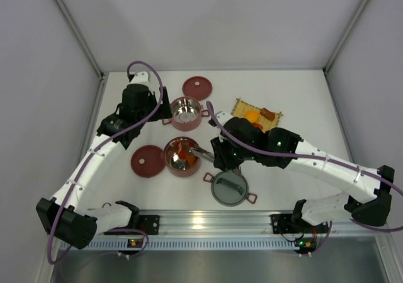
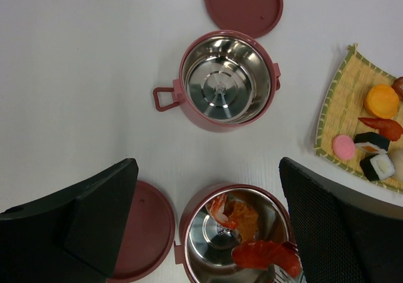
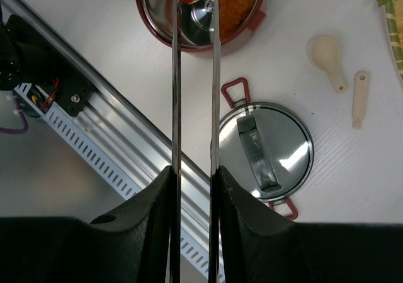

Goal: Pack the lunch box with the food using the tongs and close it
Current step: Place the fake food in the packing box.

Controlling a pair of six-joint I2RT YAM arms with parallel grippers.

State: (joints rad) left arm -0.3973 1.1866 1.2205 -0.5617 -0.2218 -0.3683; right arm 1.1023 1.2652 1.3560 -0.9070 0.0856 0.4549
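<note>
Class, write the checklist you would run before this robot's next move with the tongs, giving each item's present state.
1. Right gripper shut on tongs: ok.
2. Red piece at the tongs' far end, over the near bowl: ok.
3. Piece firmly pinched: cannot tell.
4. Left gripper open, holding nothing: ok.
5. Far bowl uncovered and empty: ok.
6. Mat cleared of food: not ok.
</note>
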